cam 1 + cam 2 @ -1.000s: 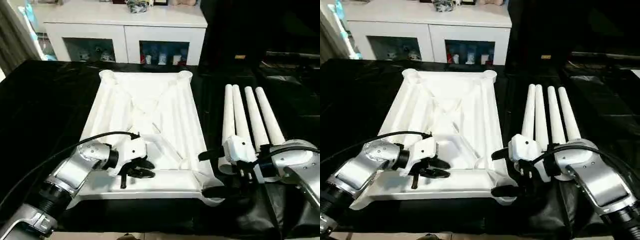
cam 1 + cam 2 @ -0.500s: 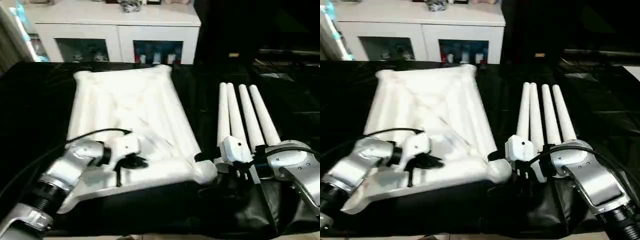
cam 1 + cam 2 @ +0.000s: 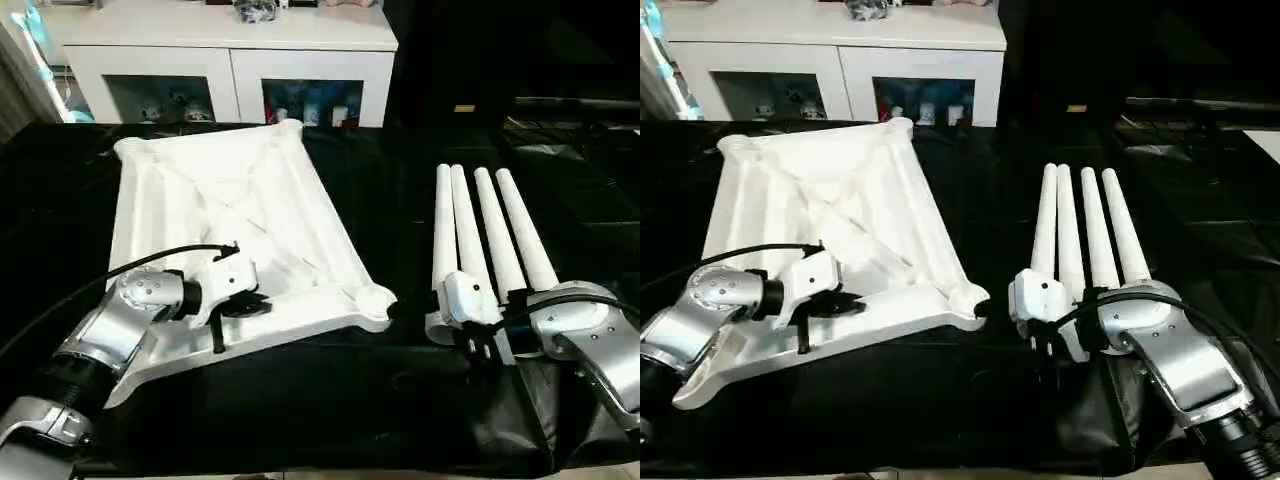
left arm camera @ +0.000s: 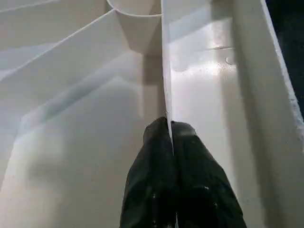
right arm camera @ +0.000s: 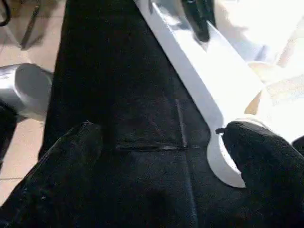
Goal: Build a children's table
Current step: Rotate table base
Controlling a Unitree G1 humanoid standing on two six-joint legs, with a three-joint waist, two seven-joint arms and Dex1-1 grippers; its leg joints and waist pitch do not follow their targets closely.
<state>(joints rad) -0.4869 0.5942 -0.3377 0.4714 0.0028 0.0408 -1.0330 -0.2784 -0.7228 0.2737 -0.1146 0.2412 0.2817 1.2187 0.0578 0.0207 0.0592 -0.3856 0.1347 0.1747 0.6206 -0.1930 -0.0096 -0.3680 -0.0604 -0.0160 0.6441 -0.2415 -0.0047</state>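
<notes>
The children's table top (image 3: 225, 215) lies upside down and skewed on the black cloth, ribs and round corner sockets facing up. My left gripper (image 3: 248, 303) is over its near end. In the left wrist view this gripper (image 4: 170, 126) is shut on a thin upright rib (image 4: 165, 71). The four white legs (image 3: 480, 225) lie side by side to the right. My right gripper (image 5: 161, 133) stands wide open at the legs' near ends, its fingers (image 5: 263, 156) just short of the near right corner socket (image 3: 375, 298) and holding nothing.
The work table is draped in black cloth (image 3: 320, 400), with a wrinkled fold under my right arm. A white cabinet (image 3: 230, 50) with glass doors stands behind the table. Dark furniture (image 3: 520, 60) fills the back right.
My left gripper has closed on the rib. The table top has swung and slid left, so its near right corner has left the right gripper's open fingers. The camera shifted a little.
</notes>
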